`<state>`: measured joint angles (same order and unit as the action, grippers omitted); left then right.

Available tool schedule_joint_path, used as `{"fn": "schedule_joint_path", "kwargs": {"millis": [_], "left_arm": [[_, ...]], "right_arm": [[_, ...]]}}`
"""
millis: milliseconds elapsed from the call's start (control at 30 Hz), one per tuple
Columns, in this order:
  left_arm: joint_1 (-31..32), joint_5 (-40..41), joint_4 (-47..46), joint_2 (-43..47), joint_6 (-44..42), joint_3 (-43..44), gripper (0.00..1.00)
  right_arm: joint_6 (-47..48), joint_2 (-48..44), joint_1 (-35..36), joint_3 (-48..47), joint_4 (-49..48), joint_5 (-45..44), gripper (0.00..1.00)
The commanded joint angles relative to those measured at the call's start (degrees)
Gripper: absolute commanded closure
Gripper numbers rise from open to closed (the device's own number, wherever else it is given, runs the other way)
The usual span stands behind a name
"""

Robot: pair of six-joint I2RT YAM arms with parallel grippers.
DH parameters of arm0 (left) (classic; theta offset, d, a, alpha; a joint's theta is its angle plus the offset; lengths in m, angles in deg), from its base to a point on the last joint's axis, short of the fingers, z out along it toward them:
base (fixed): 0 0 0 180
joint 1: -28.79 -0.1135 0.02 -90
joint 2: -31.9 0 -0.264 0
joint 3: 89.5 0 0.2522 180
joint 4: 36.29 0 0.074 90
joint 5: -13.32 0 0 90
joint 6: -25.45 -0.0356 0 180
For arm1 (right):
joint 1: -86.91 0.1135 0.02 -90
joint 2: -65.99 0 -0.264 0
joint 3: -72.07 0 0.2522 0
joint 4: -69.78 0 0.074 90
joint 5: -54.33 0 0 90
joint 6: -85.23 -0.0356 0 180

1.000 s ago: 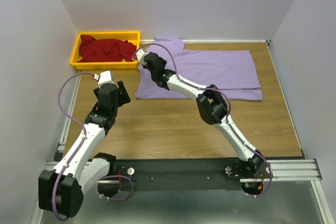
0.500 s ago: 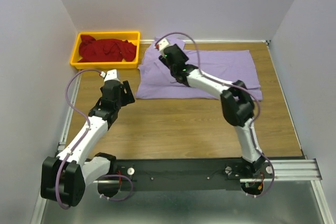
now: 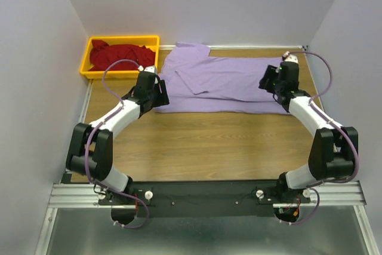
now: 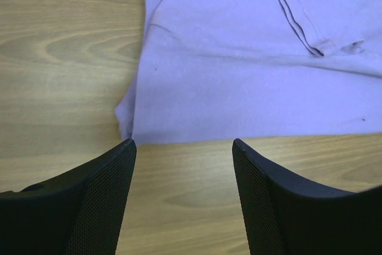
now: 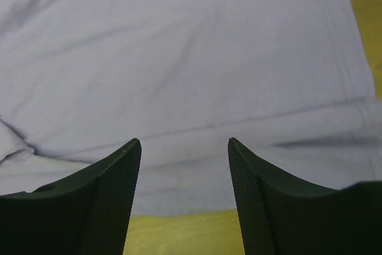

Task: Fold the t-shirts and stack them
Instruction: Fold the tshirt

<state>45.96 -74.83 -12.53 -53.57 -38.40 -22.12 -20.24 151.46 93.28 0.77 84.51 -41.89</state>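
A purple t-shirt (image 3: 239,82) lies spread across the far half of the table, with its left sleeve (image 3: 190,79) folded onto the body. My left gripper (image 3: 160,95) is open and empty at the shirt's near left corner. In the left wrist view (image 4: 184,143) it hovers over bare wood just short of the shirt's edge (image 4: 250,76). My right gripper (image 3: 268,79) is open and empty over the shirt's right end. In the right wrist view (image 5: 184,141) it hangs above the shirt's near hem (image 5: 191,64). Red shirts (image 3: 119,55) lie crumpled in the yellow bin (image 3: 91,71).
The yellow bin stands at the far left corner, close to my left arm. White walls close in the table on the left, back and right. Bare wood table (image 3: 215,141) runs between the shirt and the arm bases.
My right arm swung from the shirt's left end to its right end. My left arm reached forward to the shirt's near left corner. The left sleeve now lies folded onto the body.
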Motion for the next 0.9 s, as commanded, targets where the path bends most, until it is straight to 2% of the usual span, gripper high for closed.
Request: {"fn": "schedule_joint_path", "kwargs": {"millis": [0,167,333,733,867], "left_arm": [[0.15,-3.25,1.07,-6.61,-0.40,4.45,0.27],[0.06,-4.48,3.71,-12.61,-0.84,7.81,0.27],[0.15,-4.75,4.59,-16.12,-1.01,7.99,0.27],[-0.12,-2.82,6.44,-14.03,-0.14,0.08,0.27],[-0.56,-2.29,6.35,-11.39,-0.14,-3.43,0.27]], "right_arm": [[-12.56,-2.15,-9.50,4.97,1.84,12.96,0.33],[-19.77,0.13,-18.04,8.49,0.44,17.99,0.35],[-21.27,2.06,-21.75,11.65,-0.44,17.82,0.35],[-24.88,7.43,-34.84,19.74,-7.48,20.37,0.35],[-26.54,5.06,-37.22,22.29,-6.86,21.34,0.35]]}}
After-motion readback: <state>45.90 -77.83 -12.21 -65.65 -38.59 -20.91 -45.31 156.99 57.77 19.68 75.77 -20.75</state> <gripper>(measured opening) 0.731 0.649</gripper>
